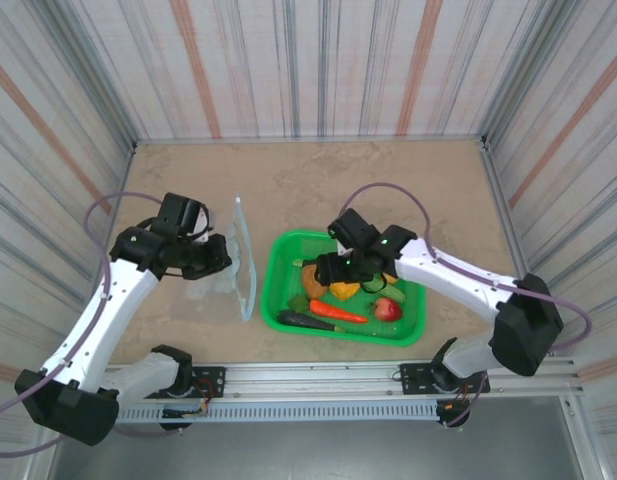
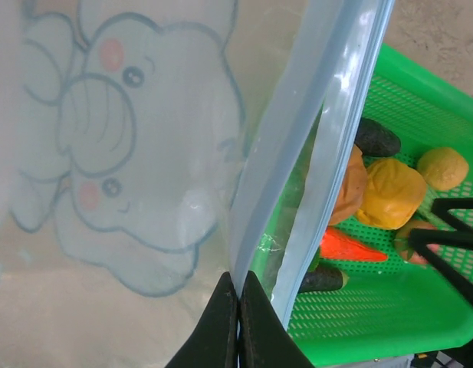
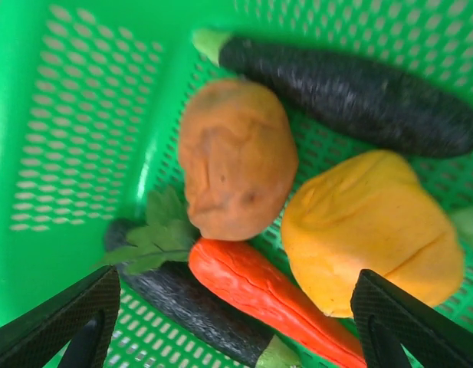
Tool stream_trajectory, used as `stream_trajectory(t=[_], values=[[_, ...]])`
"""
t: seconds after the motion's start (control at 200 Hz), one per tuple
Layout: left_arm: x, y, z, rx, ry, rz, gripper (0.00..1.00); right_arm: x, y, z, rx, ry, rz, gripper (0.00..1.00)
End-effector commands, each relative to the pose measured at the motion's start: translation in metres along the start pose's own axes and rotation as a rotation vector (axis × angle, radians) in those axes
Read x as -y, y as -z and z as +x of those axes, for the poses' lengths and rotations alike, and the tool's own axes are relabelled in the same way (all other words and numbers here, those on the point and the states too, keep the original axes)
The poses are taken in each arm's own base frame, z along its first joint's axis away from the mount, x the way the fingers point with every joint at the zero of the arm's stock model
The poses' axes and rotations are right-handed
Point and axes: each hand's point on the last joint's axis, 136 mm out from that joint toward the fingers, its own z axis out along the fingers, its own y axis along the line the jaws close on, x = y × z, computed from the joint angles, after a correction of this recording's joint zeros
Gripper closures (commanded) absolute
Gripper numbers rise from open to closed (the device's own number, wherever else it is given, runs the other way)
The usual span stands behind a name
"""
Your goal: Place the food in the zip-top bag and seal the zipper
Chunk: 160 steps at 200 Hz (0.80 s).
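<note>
Striped walls ring the desk (image 1: 318, 180): left gripper (image 2: 238, 291) pinches the bag (image 2: 144, 153) by its rim, right gripper (image 3: 236, 299) hangs spread over the potato (image 3: 236, 157). Floppy mouth may sag shut.

I see the clear floppy plastic bag (image 2: 129, 153) printed with a pale blue-grey elephant outline with pink cheek spots; its thin zipper strip (image 2: 297, 153) is pale blue-green. The bright green mesh plastic basket (image 3: 67, 115) is patterned with rows of small slots. My feeds also show a dull orange-brown toy potato (image 3: 236, 157), a yellow-orange toy fruit (image 3: 370, 230), a red-orange toy carrot (image 3: 267, 295) with green leaves, a near-black purple toy eggplant (image 3: 351, 92) with a green tip, and a red toy apple (image 1: 389, 309).
</note>
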Motion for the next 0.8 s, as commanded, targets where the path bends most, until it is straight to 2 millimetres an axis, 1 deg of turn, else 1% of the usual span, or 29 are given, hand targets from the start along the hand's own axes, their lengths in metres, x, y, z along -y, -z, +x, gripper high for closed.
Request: stream_trajectory(t=[0.0,0.08,0.276,0.326,0.491,0.526,0.581,0.661,0.701,0.796], values=[[0.015,-0.006,-0.008,0.020,-0.002,0.109,1.00,0.000,-0.008,-0.006,-0.008,-0.009,0.083,0.22],[0.016,-0.009,-0.009,0.016,0.006,0.134,1.00,-0.001,-0.020,-0.011,-0.028,-0.005,0.116,0.25],[0.012,-0.013,-0.009,0.020,0.026,0.160,1.00,-0.007,-0.052,-0.018,-0.073,0.034,0.131,0.22],[0.011,-0.012,-0.009,0.022,0.028,0.163,1.00,-0.010,-0.061,-0.016,-0.102,0.036,0.126,0.23],[0.005,-0.007,-0.009,0.035,0.044,0.165,1.00,-0.018,-0.079,-0.005,-0.151,0.036,0.094,0.25],[0.005,-0.007,-0.009,0.036,0.047,0.172,1.00,-0.019,-0.081,-0.003,-0.158,0.028,0.084,0.28],[0.005,-0.007,-0.009,0.034,0.050,0.177,1.00,-0.017,-0.085,0.000,-0.166,0.017,0.086,0.34],[0.006,-0.006,-0.009,0.031,0.053,0.186,1.00,-0.014,-0.085,-0.002,-0.156,0.014,0.095,0.42],[0.008,-0.005,-0.008,0.027,0.058,0.193,1.00,-0.013,-0.082,-0.005,-0.141,0.015,0.099,0.45],[0.013,-0.003,-0.008,0.019,0.071,0.223,1.00,-0.012,-0.069,-0.012,-0.098,0.016,0.096,0.55]])
